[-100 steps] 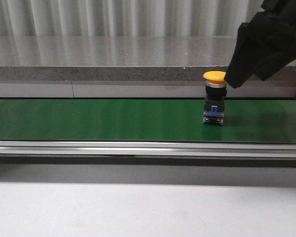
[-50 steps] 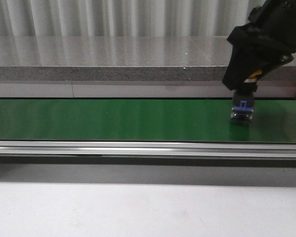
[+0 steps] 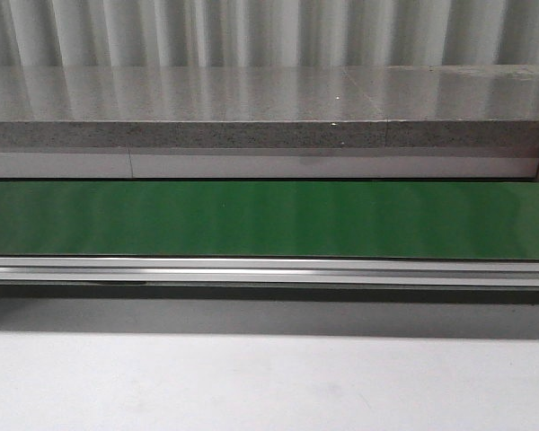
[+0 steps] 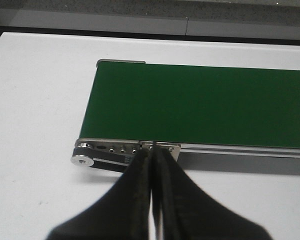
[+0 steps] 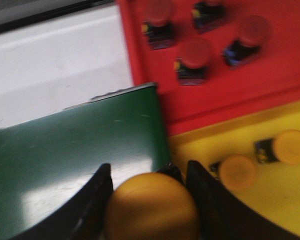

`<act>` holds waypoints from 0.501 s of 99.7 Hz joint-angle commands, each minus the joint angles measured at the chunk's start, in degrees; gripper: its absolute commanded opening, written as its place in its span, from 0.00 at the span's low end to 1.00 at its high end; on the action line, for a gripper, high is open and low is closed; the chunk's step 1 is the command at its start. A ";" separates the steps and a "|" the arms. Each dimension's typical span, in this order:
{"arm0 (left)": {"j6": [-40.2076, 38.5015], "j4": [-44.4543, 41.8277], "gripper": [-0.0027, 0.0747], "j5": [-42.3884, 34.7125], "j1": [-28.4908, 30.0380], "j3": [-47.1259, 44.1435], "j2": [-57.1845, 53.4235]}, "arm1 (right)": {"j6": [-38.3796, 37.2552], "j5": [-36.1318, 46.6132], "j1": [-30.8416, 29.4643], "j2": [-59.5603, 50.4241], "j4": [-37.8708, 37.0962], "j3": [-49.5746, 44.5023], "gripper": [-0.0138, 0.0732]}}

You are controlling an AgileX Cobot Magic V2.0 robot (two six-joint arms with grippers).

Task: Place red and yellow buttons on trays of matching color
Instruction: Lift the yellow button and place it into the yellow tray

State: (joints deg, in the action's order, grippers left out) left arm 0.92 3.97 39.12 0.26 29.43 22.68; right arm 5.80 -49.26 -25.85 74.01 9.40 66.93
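gripping the yellow button (image 5: 151, 206), our right tool (image 5: 149, 200) has left the belt (image 3: 269, 219); left tool (image 4: 152, 165) clenched; no writing readable.

No readable text, label, brand, number or sign shows anywhere. The belt (image 3: 251, 220) is plain green, its rail (image 3: 251, 269) bare metal with no marking. Beside the belt's end, the red tray (image 5: 270, 75) and yellow tray (image 5: 270, 200) carry no lettering, and the blurred buttons (image 5: 192, 60) on them show none either.
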 commanded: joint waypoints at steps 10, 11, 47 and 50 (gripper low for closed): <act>0.03 0.42 0.01 -3.91 -0.44 1.58 0.29 | -2.76 4.27 -13.46 -2.22 -0.06 -0.68 0.39; 0.03 0.42 0.01 -3.91 -0.44 1.58 0.29 | -2.93 4.81 -13.92 -2.23 -0.06 -1.11 0.39; 0.03 0.42 0.01 -3.91 -0.44 1.58 0.29 | -9.08 25.23 -24.26 -0.82 -0.06 -14.87 0.39; 0.03 0.42 0.01 -3.91 -0.44 1.58 0.29 | -9.08 25.80 -24.26 -0.14 -0.06 -15.67 0.39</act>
State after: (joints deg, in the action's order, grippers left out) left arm 0.92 3.97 39.12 0.26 29.43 22.68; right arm -2.79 -30.37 -49.67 73.89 9.18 51.89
